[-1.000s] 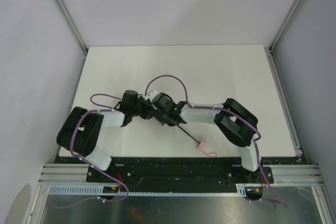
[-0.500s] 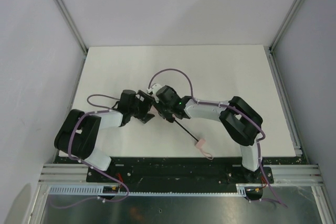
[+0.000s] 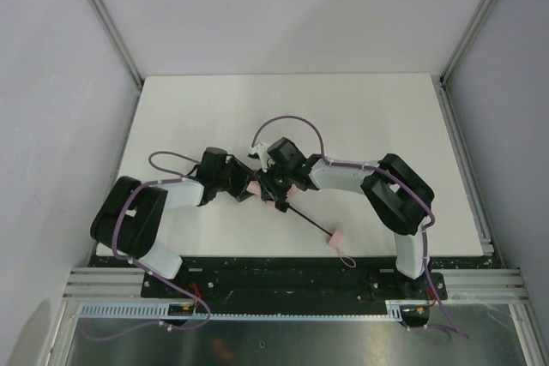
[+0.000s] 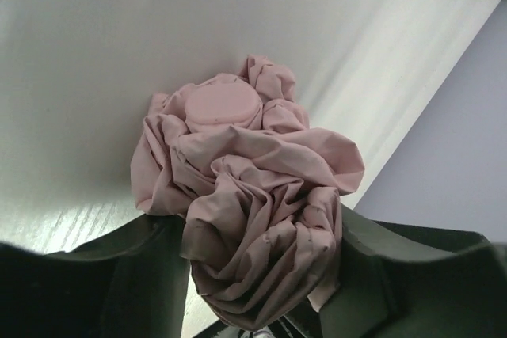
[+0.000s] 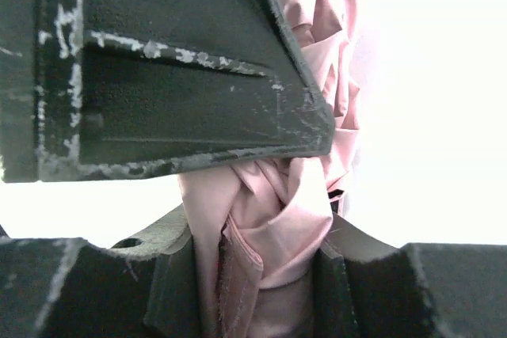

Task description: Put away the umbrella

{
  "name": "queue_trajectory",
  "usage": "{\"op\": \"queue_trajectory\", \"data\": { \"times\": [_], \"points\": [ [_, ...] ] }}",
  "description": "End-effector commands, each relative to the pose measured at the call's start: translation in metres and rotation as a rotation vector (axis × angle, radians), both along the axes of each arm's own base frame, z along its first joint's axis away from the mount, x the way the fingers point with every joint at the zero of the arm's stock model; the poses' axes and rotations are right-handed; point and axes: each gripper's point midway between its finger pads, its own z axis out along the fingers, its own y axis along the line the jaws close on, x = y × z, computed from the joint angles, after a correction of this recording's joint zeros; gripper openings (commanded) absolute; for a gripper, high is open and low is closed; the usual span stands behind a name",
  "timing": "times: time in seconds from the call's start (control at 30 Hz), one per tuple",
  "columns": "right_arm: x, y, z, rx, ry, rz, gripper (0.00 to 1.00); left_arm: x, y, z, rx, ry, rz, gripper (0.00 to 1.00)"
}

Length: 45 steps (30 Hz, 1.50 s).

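Observation:
The umbrella lies near the table's front middle. Its bunched pale pink canopy is mostly hidden between the two grippers. Its thin black shaft runs down-right to the small pink handle with a strap loop. My left gripper is shut on the crumpled pink fabric, whose round pink cap faces the wrist camera. My right gripper is shut on the folded fabric from the other side. The left gripper's black finger fills the upper part of the right wrist view.
The white table is bounded by metal frame posts and grey walls on both sides. A black base rail runs along the near edge, just below the handle's strap.
The right gripper has stayed at the canopy and closed on it. The handle end shifted slightly right. The left gripper stayed on the fabric.

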Motion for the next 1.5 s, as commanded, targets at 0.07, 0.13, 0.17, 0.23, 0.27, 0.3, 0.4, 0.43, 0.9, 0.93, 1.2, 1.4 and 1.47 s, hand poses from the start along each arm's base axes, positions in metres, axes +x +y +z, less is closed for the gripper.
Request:
{"op": "queue_trajectory", "data": {
  "times": [0.07,0.13,0.17,0.23,0.27,0.3,0.4,0.43,0.9,0.93,1.2,1.4,1.47],
  "points": [
    [-0.035,0.031,0.052,0.183,0.031,0.12,0.0,0.001,-0.004,0.008,0.008,-0.056,-0.029,0.4],
    [-0.039,0.034,0.059,0.196,0.027,0.132,0.0,0.003,-0.005,0.013,-0.004,-0.078,-0.032,0.22],
    [-0.04,0.033,0.062,0.199,0.025,0.13,0.0,0.004,-0.006,0.016,-0.011,-0.096,-0.032,0.16],
    [-0.043,0.032,0.068,0.2,0.03,0.128,0.0,0.008,-0.009,0.026,-0.031,-0.146,-0.043,0.08],
    [-0.043,0.03,0.071,0.201,0.037,0.119,0.0,0.011,-0.011,0.032,-0.046,-0.182,-0.051,0.05],
    [-0.043,0.027,0.072,0.199,0.05,0.103,0.06,0.013,-0.014,0.039,-0.063,-0.219,-0.06,0.02],
    [-0.038,0.017,0.074,0.192,0.095,0.037,0.42,0.017,-0.022,0.063,-0.145,-0.339,-0.091,0.0],
    [-0.036,0.014,0.076,0.19,0.103,0.012,0.52,0.017,-0.025,0.069,-0.165,-0.371,-0.103,0.0],
    [-0.039,-0.034,0.177,0.466,0.168,-0.168,0.99,0.006,-0.041,0.133,-0.315,-0.592,-0.222,0.0],
    [-0.036,-0.041,0.186,0.486,0.163,-0.198,0.99,0.005,-0.041,0.135,-0.328,-0.59,-0.225,0.0],
    [-0.015,-0.102,0.248,0.663,0.099,-0.402,0.99,-0.005,-0.047,0.154,-0.397,-0.59,-0.254,0.0],
    [-0.003,-0.116,0.23,0.645,0.159,-0.522,0.99,-0.009,-0.047,0.164,-0.408,-0.621,-0.267,0.0],
    [0.004,-0.123,0.218,0.641,0.2,-0.587,0.99,-0.011,-0.047,0.168,-0.415,-0.627,-0.269,0.0]
  ]
}}
